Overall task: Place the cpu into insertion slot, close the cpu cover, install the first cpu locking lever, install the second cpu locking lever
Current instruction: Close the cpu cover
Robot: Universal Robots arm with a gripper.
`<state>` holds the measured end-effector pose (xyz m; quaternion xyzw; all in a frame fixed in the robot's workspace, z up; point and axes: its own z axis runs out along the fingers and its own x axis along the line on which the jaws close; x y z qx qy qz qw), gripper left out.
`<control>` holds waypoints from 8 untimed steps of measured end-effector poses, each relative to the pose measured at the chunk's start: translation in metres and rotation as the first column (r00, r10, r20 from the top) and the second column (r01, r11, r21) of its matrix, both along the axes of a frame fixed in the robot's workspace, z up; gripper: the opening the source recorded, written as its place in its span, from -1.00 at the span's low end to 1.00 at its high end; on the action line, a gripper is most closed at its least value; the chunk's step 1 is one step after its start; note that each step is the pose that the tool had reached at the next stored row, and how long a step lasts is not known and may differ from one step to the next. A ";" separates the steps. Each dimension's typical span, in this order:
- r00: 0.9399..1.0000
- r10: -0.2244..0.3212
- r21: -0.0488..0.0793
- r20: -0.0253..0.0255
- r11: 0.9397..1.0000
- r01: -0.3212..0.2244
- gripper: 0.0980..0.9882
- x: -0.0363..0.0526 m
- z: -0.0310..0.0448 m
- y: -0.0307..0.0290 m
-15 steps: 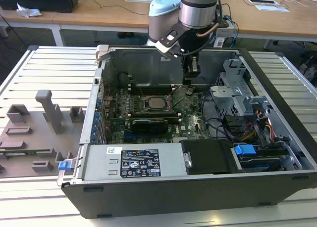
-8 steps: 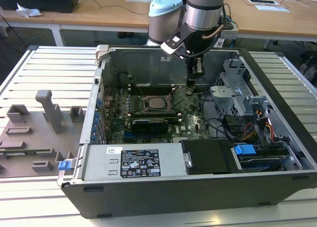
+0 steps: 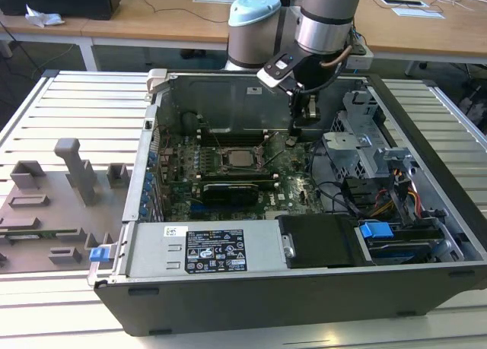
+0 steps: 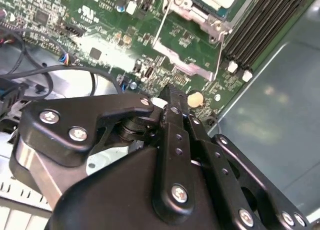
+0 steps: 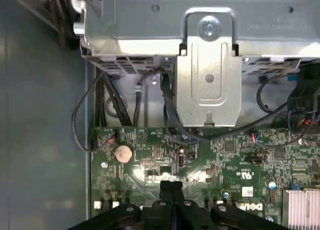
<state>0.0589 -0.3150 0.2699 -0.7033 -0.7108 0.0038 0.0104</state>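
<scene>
The gripper (image 3: 292, 140) hangs low inside the open computer case (image 3: 304, 296), its 2 fingers (image 5: 166, 190) pressed together with only a thin seam between them and nothing visible in the seam, so it is closed and, as far as I can judge, empty; it hovers near the green motherboard (image 3: 298, 191), just beside a round coin battery (image 5: 122, 152), on the exterior view's right of the insertion slot (image 3: 221, 163); the cpu (image 3: 240, 157) already lies in that slot with its pale silver top up, which I take to mean the placing step is done; in the second wrist view the cpu cover (image 4: 190, 9) looks like the metal frame lying round the chip, probably flat on it, though I cannot tell for sure; 2 thin wire levers (image 4: 159, 27) stick out past the socket's end toward the gripper, and neither is hooked down; closed fingers suit pushing or hooking a thin lever better than grasping, so the pose reads as lever work rather than carrying; room is tight sideways: the long black memory slots (image 4: 260, 34) flank the socket, a metal drive cage (image 5: 207, 84) and loose black cables (image 5: 80, 120) crowd the side away from the socket, and the case's rear wall (image 3: 221, 98) stands just behind the arm; straight up the case is open, the only free way in and out; the case rests on a slatted table (image 3: 76, 98).
</scene>
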 end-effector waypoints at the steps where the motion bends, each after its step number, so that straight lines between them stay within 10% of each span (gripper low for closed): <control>1: 1.000 0.006 0.000 -0.003 1.000 -0.006 -0.98 0.0000 -0.0018 0.0000; 8: 0.999 0.037 0.002 -0.004 0.999 -0.037 -0.98 -0.0017 -0.0175 0.0008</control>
